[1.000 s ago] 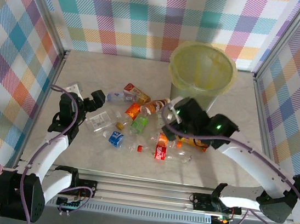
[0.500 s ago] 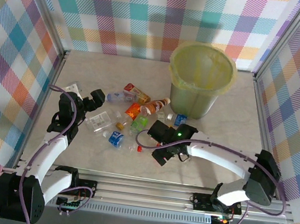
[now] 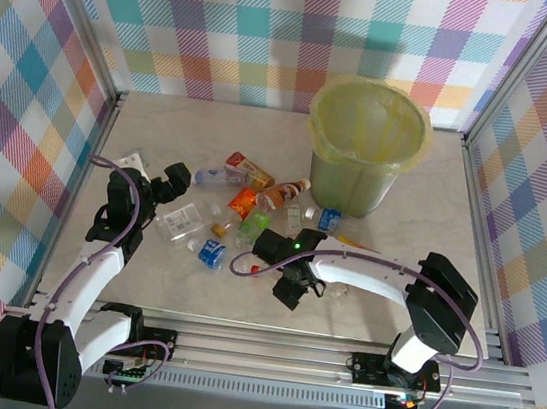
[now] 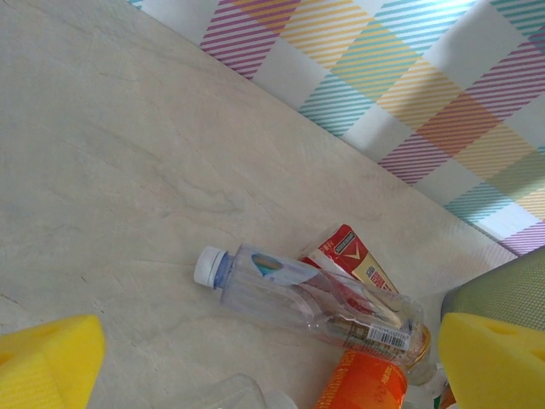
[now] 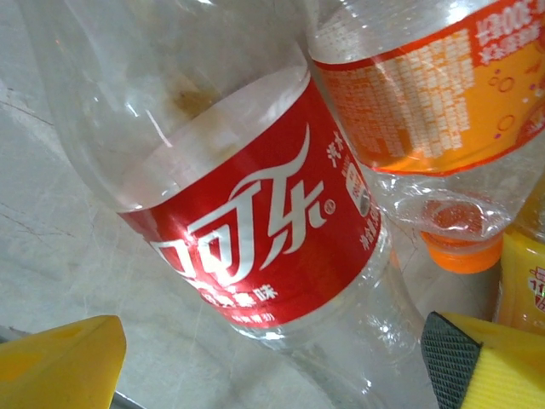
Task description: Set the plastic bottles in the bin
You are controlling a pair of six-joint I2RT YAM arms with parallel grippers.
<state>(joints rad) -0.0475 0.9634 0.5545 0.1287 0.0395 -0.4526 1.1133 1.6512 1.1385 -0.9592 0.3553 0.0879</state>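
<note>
Clear crushed plastic bottles sit heaped in the middle of the table, just front-left of the bin, which stands upright at the back right. Right gripper is down at the heap's near edge, yellow fingers spread either side of a red-label bottle that lies against an orange-label one, not squeezing it as far as I can see. Left gripper hangs by the pile's left side, jaws wide and empty.
</note>
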